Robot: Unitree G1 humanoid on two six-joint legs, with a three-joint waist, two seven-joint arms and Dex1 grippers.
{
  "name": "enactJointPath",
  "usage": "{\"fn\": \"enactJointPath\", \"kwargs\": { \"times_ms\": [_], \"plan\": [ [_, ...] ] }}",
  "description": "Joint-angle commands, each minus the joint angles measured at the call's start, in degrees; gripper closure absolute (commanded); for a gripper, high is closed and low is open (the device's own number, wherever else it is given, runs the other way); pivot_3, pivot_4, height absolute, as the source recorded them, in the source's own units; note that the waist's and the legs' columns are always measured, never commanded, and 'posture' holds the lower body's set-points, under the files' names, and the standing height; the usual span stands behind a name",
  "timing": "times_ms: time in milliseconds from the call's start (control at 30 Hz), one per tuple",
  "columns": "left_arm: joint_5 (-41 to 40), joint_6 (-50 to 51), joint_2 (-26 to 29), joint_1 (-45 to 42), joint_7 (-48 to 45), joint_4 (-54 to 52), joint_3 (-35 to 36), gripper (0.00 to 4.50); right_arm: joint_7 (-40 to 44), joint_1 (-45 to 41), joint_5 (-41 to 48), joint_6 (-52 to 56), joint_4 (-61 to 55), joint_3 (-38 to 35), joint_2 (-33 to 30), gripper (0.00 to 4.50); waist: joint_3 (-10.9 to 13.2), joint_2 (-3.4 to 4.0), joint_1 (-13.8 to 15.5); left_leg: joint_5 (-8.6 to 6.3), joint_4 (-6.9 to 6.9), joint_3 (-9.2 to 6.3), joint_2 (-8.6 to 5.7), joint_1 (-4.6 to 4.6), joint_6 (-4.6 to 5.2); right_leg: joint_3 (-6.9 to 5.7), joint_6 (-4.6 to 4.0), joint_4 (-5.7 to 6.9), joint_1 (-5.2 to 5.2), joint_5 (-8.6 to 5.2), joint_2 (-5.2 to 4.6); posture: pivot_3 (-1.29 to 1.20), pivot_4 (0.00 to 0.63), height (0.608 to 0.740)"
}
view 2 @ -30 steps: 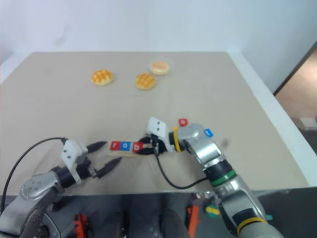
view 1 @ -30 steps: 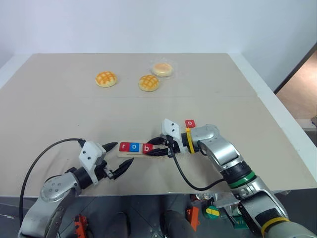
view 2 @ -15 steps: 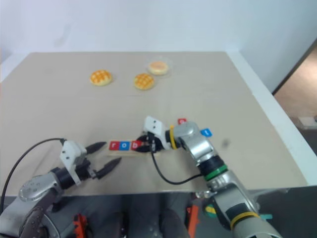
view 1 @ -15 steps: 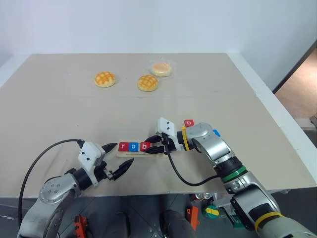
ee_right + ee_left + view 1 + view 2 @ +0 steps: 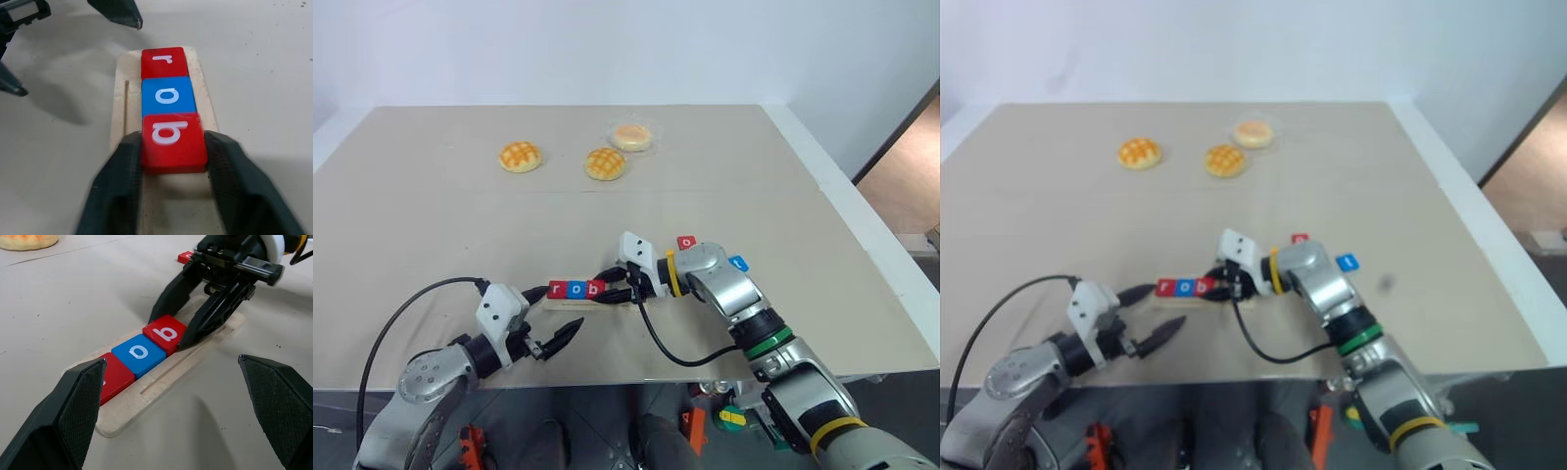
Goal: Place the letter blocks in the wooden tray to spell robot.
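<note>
Your worktop (image 5: 431, 225) is plain beige with a white edge, white wall behind. Tray (image 5: 161, 382) sits near the front, holding r, o, b (image 5: 172, 138) touching in a row. Right pincer (image 5: 171, 161) straddles the b; left pincer (image 5: 553, 315) gapes wide beside the tray. Three buns (image 5: 522, 156) far back.

Our right tool (image 5: 610, 286) reaches in from the right, wrist bent leftward and angled a little downward, its two black fingers (image 5: 117, 186) flanking the red "b" block (image 5: 172, 141); we cannot quite tell whether they press it or stand just off its sides. Our left tool (image 5: 553, 313) hovers low near the front edge, pointing level, fingers spread wide apart.
</note>
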Motion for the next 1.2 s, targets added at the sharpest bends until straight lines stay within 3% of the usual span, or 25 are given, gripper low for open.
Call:
{"fn": "enactJointPath", "kwargs": {
  "times_ms": [33, 100, 133, 500, 767, 967, 1067, 1200],
  "plan": [
    [0.09, -0.95, 0.37, -0.04, 0.02, -2.48, -0.09, 0.0, -0.21, -1.71, 0.16, -1.01, -0.48, -1.21, 0.23, 0.9, 0.0, 0.0, 0.0, 0.0, 0.0, 0.0, 0.0, 0.0, 0.0, 0.0, 0.0, 0.0, 0.0, 0.0, 0.0, 0.0, 0.15, 0.74],
    [0.1, -0.88, 0.48, -0.14, -0.08, -2.35, -0.12, 0.0, -0.47, -1.86, 0.47, -1.17, -0.74, -1.64, 0.36, 0.22, 0.0, 0.0, 0.0, 0.0, 0.0, 0.0, 0.0, -0.01, 0.0, -0.01, 0.0, 0.0, 0.0, 0.0, 0.0, 0.0, 0.15, 0.74],
    [0.1, -0.86, 0.53, -0.2, -0.14, -2.27, -0.1, 0.0, -0.56, -1.94, 0.82, -0.88, -1.1, -1.98, 0.42, 0.1, 0.0, 0.0, 0.0, 0.0, 0.0, 0.0, 0.0, -0.01, 0.0, -0.01, 0.0, 0.0, -0.01, 0.0, 0.0, 0.0, 0.15, 0.74],
    [-2.17, -0.11, 2.57, -2.67, -4.49, -2.24, 0.03, 0.0, -3.05, -5.16, 5.85, 2.88, 1.3, -12.31, -3.45, 0.1, 0.0, 0.0, 0.01, 0.0, 0.05, -0.01, -0.01, -0.05, 0.0, -0.01, 0.02, 0.0, -0.01, 0.02, -0.01, 0.0, 0.15, 0.74],
    [-4.25, 1.11, 5.11, -7.25, -8.6, -1.9, -2.01, 0.0, -0.39, -9.91, 3.01, -13.74, 22.99, -17.17, -13.31, 0.1, 0.01, 0.0, -0.13, 0.0, 0.08, 0.05, -0.12, -0.1, 0.0, 0.05, 0.09, -0.03, -0.01, 0.01, -0.07, 0.0, 0.15, 0.74],
    [-2.95, -0.02, 4.99, -6.71, -8.92, -1.19, -3.02, 0.0, 3.24, -11.34, 1.44, -19.99, 32.94, -17.17, -14.81, 0.1, 0.01, 0.01, -0.71, -0.02, 0.01, 0.02, -0.02, -0.03, 0.04, 0.08, 0.03, 0.0, -0.02, 0.01, 0.05, 0.0, 0.15, 0.74],
    [-1.5, -0.58, 4.74, -5.29, -7.9, -1.62, -3.52, 0.0, -4.58, -12.61, 2.07, -12.78, 32.33, -19.49, -12.92, 0.1, 0.02, 0.03, -0.98, -0.02, 0.03, 0.03, -0.01, -0.02, 0.04, 0.1, 0.01, 0.02, -0.02, 0.03, 0.04, 0.0, 0.15, 0.74],
    [-0.99, -1.04, 4.7, -3.75, -7.84, -2.2, -3.4, 0.0, -13.95, -9.62, 4.38, -3.6, 19.17, -22.8, -10.0, 0.1, 0.02, 0.03, -1.22, -0.01, 0.08, 0.05, -0.03, -0.04, 0.02, 0.14, -0.04, 0.03, -0.01, 0.12, 0.02, 0.0, 0.15, 0.74]
  ]
}}
